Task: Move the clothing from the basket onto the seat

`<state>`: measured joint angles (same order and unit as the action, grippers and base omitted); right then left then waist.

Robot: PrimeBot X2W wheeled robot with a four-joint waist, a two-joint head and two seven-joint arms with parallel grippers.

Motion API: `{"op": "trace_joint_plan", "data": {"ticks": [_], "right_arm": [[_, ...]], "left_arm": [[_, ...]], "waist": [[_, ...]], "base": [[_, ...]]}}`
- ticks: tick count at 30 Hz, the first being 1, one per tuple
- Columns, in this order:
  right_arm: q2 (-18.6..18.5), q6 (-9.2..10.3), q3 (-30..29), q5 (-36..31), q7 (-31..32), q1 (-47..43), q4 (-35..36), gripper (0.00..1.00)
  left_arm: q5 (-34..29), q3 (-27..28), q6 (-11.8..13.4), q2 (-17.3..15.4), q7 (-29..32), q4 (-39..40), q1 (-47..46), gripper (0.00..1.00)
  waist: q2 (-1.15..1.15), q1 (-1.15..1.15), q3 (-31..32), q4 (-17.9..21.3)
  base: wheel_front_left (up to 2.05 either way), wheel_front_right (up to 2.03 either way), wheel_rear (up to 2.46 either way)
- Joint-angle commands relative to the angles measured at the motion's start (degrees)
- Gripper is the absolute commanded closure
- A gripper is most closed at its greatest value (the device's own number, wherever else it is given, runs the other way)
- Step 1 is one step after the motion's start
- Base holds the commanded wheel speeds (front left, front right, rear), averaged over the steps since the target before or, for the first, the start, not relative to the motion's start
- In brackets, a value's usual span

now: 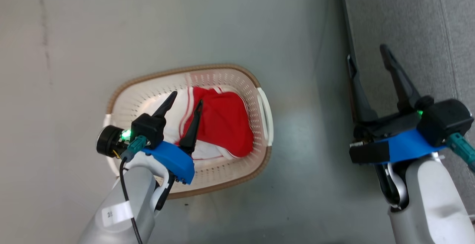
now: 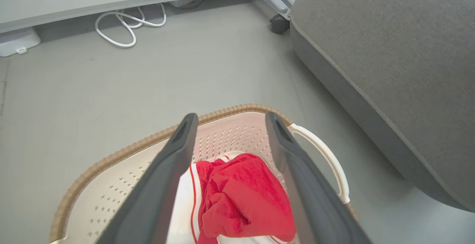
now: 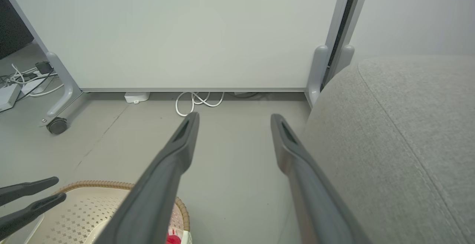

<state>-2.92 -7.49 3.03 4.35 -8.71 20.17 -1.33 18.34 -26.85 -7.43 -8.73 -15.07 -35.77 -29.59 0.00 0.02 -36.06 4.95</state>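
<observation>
The cream perforated basket (image 1: 226, 82) with its brown rim sits on the grey floor at centre. Red clothing (image 1: 222, 125) with white stripes lies bunched inside it, also seen in the left wrist view as clothing (image 2: 241, 199) inside the basket (image 2: 122, 153). My left gripper (image 1: 187, 101) hangs open over the basket's near side, fingers pointing at the cloth, nothing between them. To the right, my right gripper (image 1: 367, 56) stands open and empty over the edge of the grey seat (image 1: 426, 28). The seat (image 3: 400, 143) fills the right of the right wrist view.
A white panel on castor legs (image 3: 57, 123) stands behind the floor area, with white cables (image 3: 196, 101) looped at its foot. A castor (image 2: 278, 24) sits near the seat's far corner. Open grey floor (image 1: 304, 132) separates basket and seat.
</observation>
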Motion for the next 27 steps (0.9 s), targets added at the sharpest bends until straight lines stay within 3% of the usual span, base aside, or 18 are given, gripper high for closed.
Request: {"op": "trace_joint_plan", "data": {"ticks": [1, 16, 27], "right_arm": [[0.1, -0.01, 0.5, 0.2, -0.5, 2.2, 0.6, 0.00], [0.1, -0.01, 4.4, 1.4, -3.6, 6.4, 2.4, 0.00], [0.1, -0.01, 6.5, 2.4, -5.0, 7.1, 1.3, 0.00]], "left_arm": [[0.5, -1.2, -0.1, -0.7, -0.1, -1.4, -2.3, 0.00], [5.4, -11.2, -0.1, -4.3, -0.2, -14.3, -11.4, 0.00], [10.3, -14.8, -0.1, -3.7, 2.3, -25.3, -15.7, 0.00]], "waist": [[0.00, -0.02, -5.0, 3.5], [0.00, -0.02, -15.4, 8.5], [0.00, -0.02, -17.6, 10.0]], "base": [[0.00, 0.00, 0.00], [0.00, 0.00, 0.00], [0.00, 0.00, 0.00]]}}
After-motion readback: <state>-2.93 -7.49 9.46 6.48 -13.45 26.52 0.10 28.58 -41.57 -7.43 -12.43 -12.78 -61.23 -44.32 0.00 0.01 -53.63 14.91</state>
